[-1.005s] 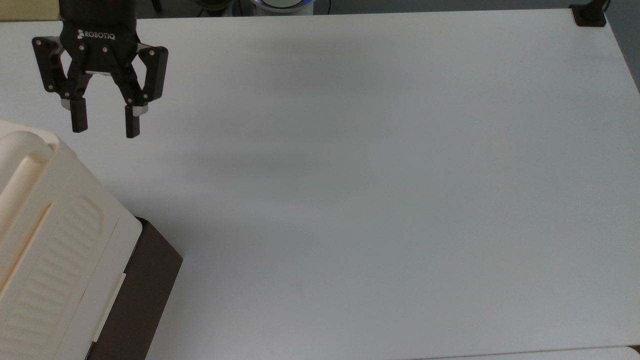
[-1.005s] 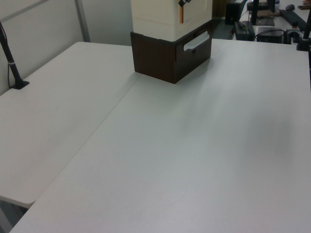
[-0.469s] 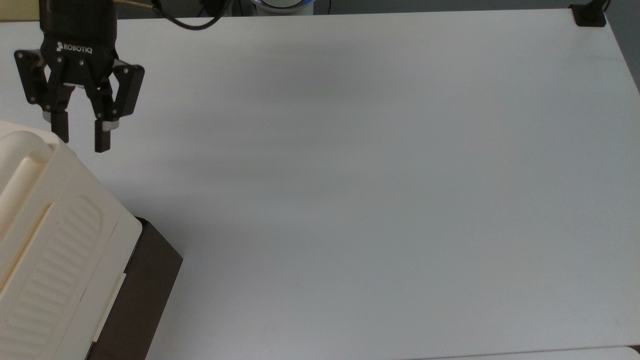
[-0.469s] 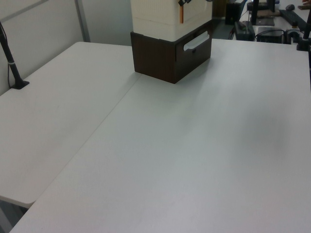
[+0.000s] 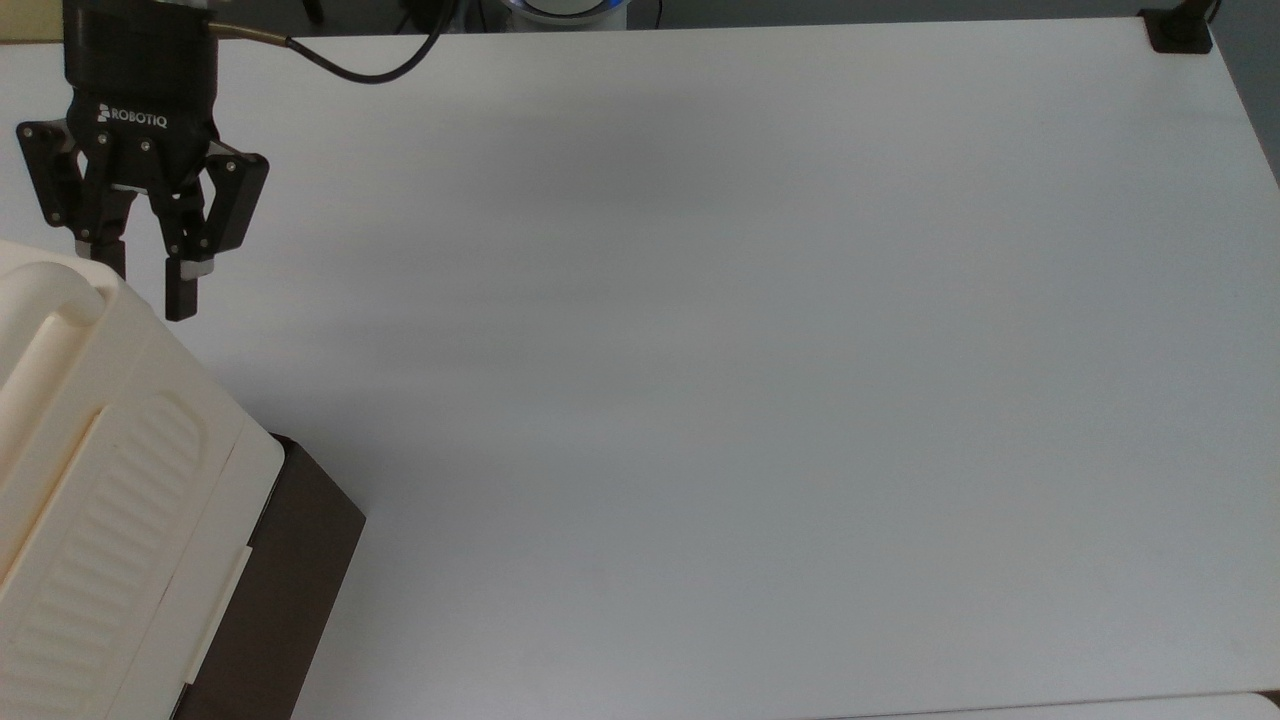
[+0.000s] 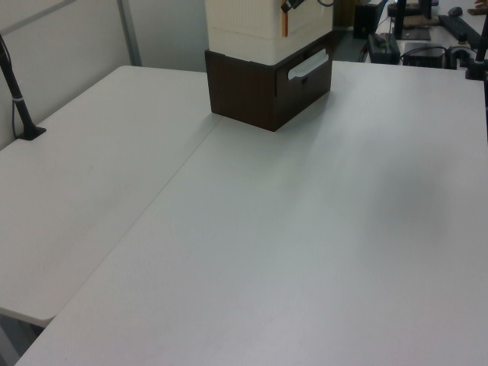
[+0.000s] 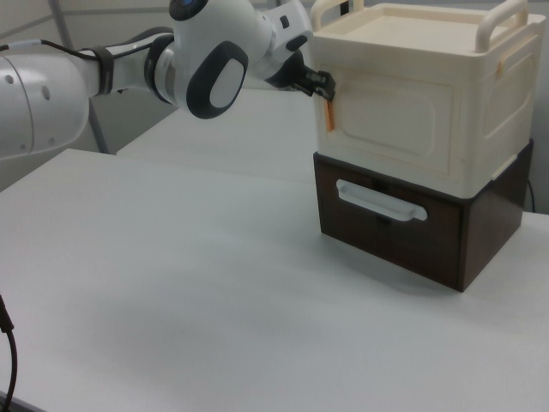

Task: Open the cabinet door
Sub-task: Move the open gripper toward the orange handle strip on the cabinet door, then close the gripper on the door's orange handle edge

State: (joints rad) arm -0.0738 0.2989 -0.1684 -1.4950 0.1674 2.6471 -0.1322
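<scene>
Item 1: gripper [image 5: 143,288], black two-finger type, top view's upper left. Fingers parted w/ a clear gap, nothing between them. One fingertip is at the top-left corner of the cabinet [image 5: 120,480]; the other hangs over bare table just off the cabinet edge. In the right view the gripper [image 7: 319,83] sits at the cabinet's upper left front corner, beside a thin orange strip [image 7: 329,114] at the edge of the door (contact can't be told).

Item 2: cabinet door [image 7: 399,118], cream panel w/ an embossed frame on the front face in the right view, flush w/ the body, i.e. closed. The gripper is at its left edge in the right view.

Item 3: cabinet, cream box w/ rounded bar handles on top, above a dark brown drawer section [image 7: 403,227] w/ a white pull [image 7: 381,202]. Stands at the top view's lower left, the left view's upper centre [image 6: 267,69].

Writing: "ROBOTIQ" in white on the gripper body [image 5: 130,115].

Surface: white table [image 5: 750,350], w/ a seam between two tabletops in the left view. A black cable [image 5: 350,65] trails from the gripper. A black clamp [image 5: 1180,30] sits at the top view's top right corner. White robot arm [image 7: 129,69] at the right view's left. Office gear is dimly seen behind in the left view.
</scene>
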